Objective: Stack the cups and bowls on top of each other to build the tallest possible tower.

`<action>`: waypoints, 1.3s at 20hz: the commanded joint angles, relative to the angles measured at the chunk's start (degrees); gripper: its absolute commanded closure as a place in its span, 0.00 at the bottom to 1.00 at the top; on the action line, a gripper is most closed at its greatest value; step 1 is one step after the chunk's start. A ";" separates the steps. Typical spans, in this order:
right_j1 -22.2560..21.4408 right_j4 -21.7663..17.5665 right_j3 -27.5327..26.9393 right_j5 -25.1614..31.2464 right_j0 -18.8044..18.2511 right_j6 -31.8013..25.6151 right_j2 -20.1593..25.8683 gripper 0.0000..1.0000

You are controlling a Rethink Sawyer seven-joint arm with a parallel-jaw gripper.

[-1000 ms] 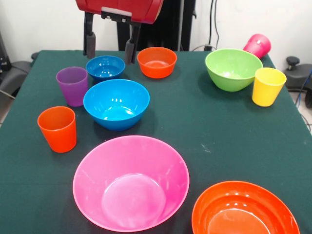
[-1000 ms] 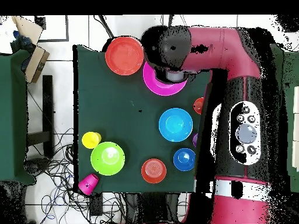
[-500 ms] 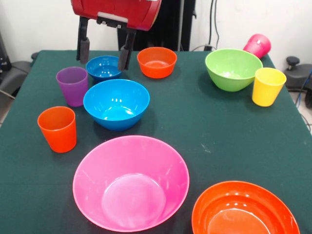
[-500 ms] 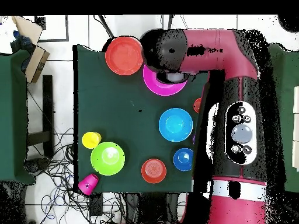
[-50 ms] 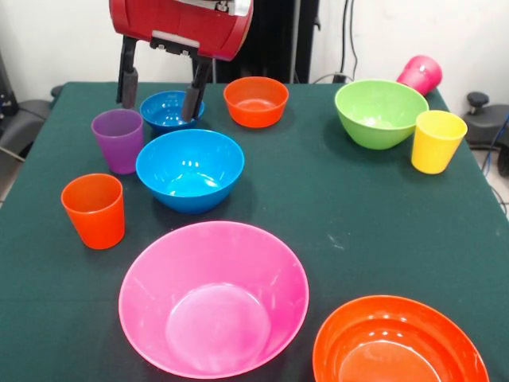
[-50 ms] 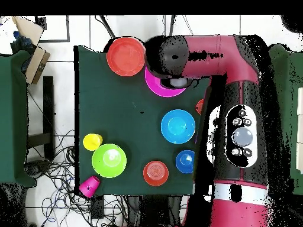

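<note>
The big pink bowl (image 5: pixel 213 298) sits at the near edge of the green table (image 5: pixel 334 207), and nothing is stacked yet. To its right, partly cut off by the picture, is the big orange bowl (image 5: pixel 399 341). Behind the pink one is the middle blue bowl (image 5: pixel 190 169). Far off to the right sits the green bowl (image 5: pixel 381 112). At the far side are the little blue bowl (image 5: pixel 169 111) and, just to its right, the little orange bowl (image 5: pixel 255 101).

Then the cups. The orange cup (image 5: pixel 94 210) stands near the left edge, with the purple cup (image 5: pixel 118 140) behind it. The yellow cup (image 5: pixel 437 141) stands beside the green bowl. The pink cup (image 5: pixel 420 75) lies on its side at the far right corner.

The red arm's claw (image 5: pixel 157 82) hangs high above the table near the big pink bowl. Its two black fingers (image 5: pixel 126 78) are spread apart and hold nothing.

I think there could be trouble here. The purple cup and the little blue bowl are very close together, so one finger coming down might bump the wrong one and knock the cup over. The pink cup could also roll off the table.
</note>
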 commanded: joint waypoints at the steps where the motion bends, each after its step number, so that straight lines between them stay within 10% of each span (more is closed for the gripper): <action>1: 1.47 -3.39 7.88 -2.37 2.37 -3.92 0.51 0.00; 26: 2.12 -4.08 11.37 -8.75 4.05 -0.76 -1.79 0.00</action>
